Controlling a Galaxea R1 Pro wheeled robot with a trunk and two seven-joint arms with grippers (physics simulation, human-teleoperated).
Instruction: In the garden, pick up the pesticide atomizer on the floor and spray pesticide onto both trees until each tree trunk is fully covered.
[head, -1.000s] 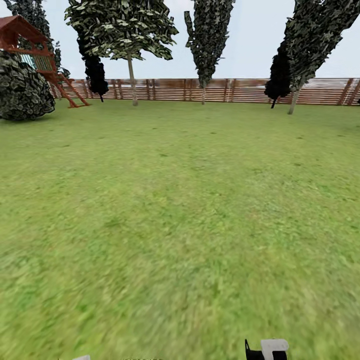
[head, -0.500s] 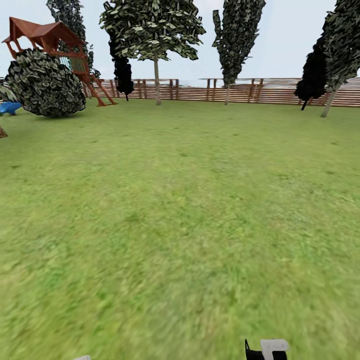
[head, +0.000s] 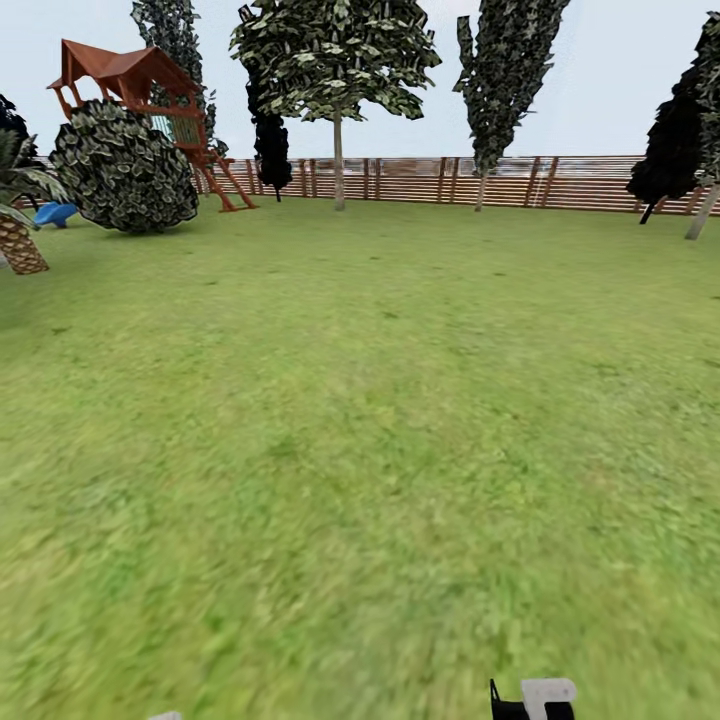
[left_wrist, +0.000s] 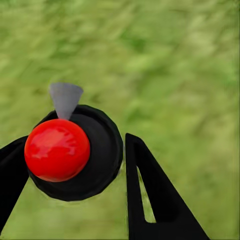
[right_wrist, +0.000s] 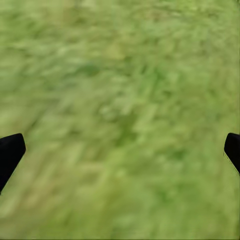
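Two left fingers (left_wrist: 155, 210): pinching what is likely the atomizer (left_wrist: 75, 155), held nearer than the other arm
right fingers (right_wrist: 10, 150): spread, empty
fence trees (head: 338, 150): far, 12 o'clock

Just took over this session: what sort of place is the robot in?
A fenced back garden, apparently: open lawn, a brown slatted wooden fence with trees along it, and a red-roofed play tower.
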